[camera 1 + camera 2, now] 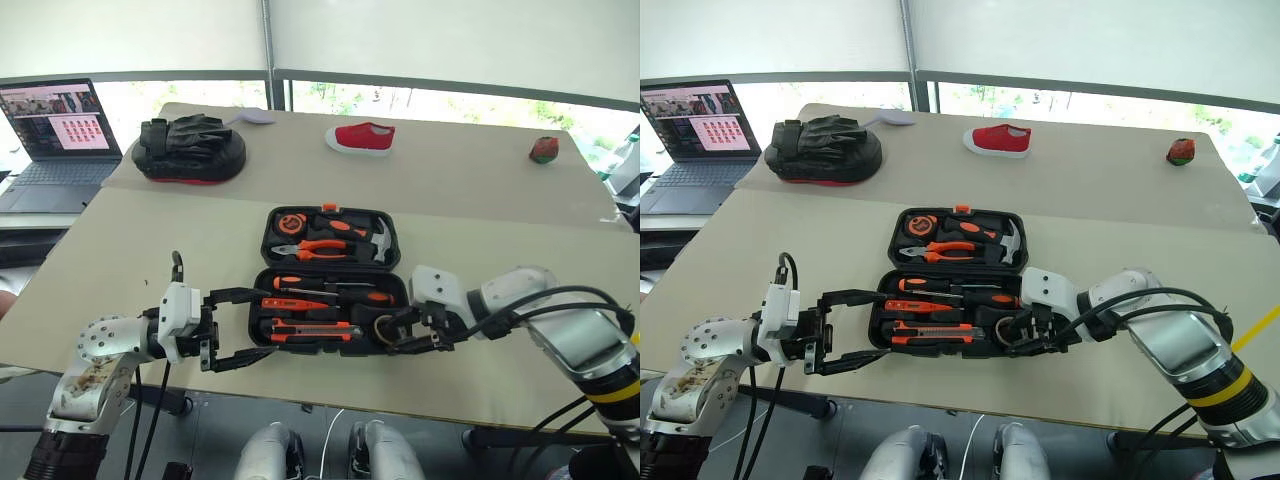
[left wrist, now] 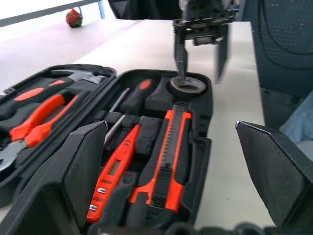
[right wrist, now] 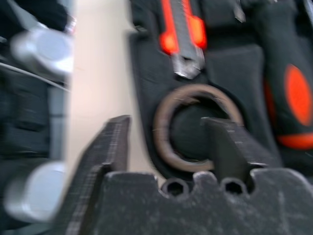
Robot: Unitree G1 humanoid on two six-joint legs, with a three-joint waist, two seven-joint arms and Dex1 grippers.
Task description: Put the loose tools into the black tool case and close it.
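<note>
**Black tool case** [image 1: 330, 282]: lies open and flat on the near table, lid half away from the robot, tray half toward it. The lid half carries pliers, a hammer and a tape measure. Not yet closed; closing looks to be the main step left.

**Utility knife** [image 1: 310, 332]: orange and black, seated in the front recess of the tray half.

**Screwdrivers with orange-black handles** [image 1: 330, 288]: lie in the rear recesses of the tray half.

**Slim orange screwdriver** [image 1: 295, 303]: lies in its recess between those and the knife.

**Tape roll** [image 2: 187, 86]: small dark ring, sits in the round recess at the tray's right end, beside the knife tip. It appears seated, though how fully is hard to tell.

No loose tool is visible on the table around the case, so the loading step looks done.

**Left gripper** [image 1: 240, 328]: jaws spread wide and holding nothing; it hangs just off the left end of the tray half, fingers pointing toward it, apart from the case.

**Right gripper** [image 3: 168, 147]: jaws parted, gripping nothing. It is at the tape roll, one finger over the ring's hole, the other outside the ring toward the case edge. Whether a fingertip touches the roll cannot be told.
</note>
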